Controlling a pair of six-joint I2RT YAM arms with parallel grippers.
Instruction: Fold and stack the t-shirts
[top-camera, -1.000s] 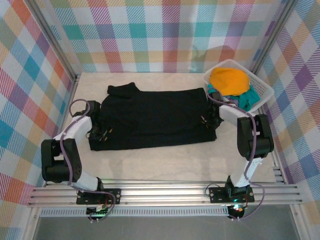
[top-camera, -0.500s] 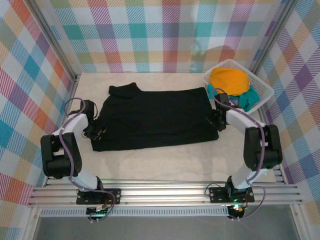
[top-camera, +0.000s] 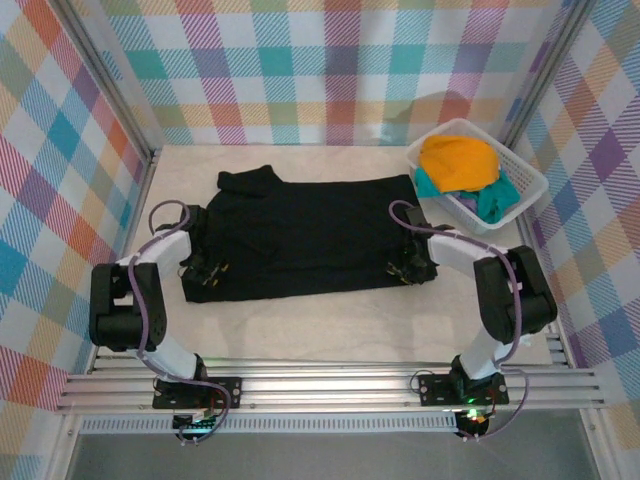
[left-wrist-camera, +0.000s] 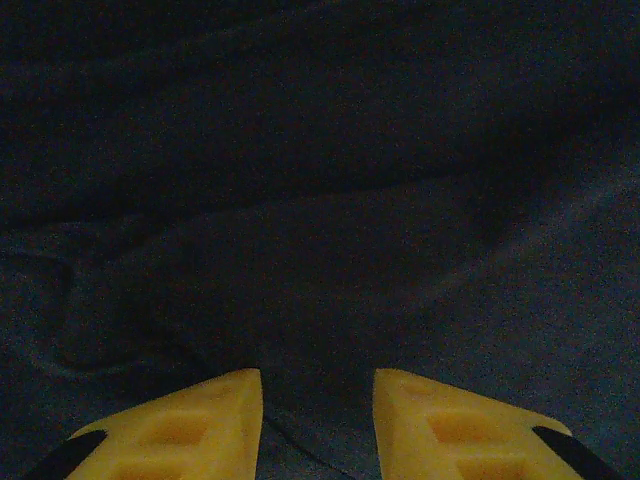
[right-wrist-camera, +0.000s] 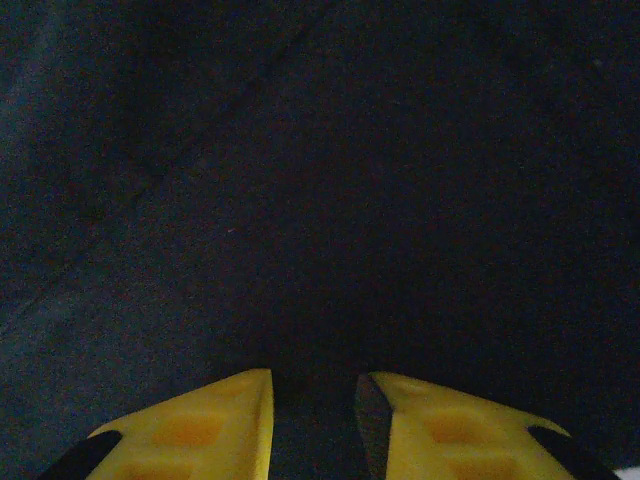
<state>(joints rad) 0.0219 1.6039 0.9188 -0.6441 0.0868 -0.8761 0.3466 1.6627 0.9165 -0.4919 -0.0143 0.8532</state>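
I see the black t-shirt (top-camera: 310, 235) spread flat mid-tabletop (top-camera: 330, 320), my left claw (top-camera: 205, 270) at its near-left hem and right claw (top-camera: 400, 268) at its near-right hem, both narrowly parted over dark cloth so murky I cannot tell whether either pinches it.

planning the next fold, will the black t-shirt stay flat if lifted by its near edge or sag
Likely floppy: the black t-shirt lies flat with soft creases, so it should sag between grip points. Pushing would probably bunch it rather than slide it.
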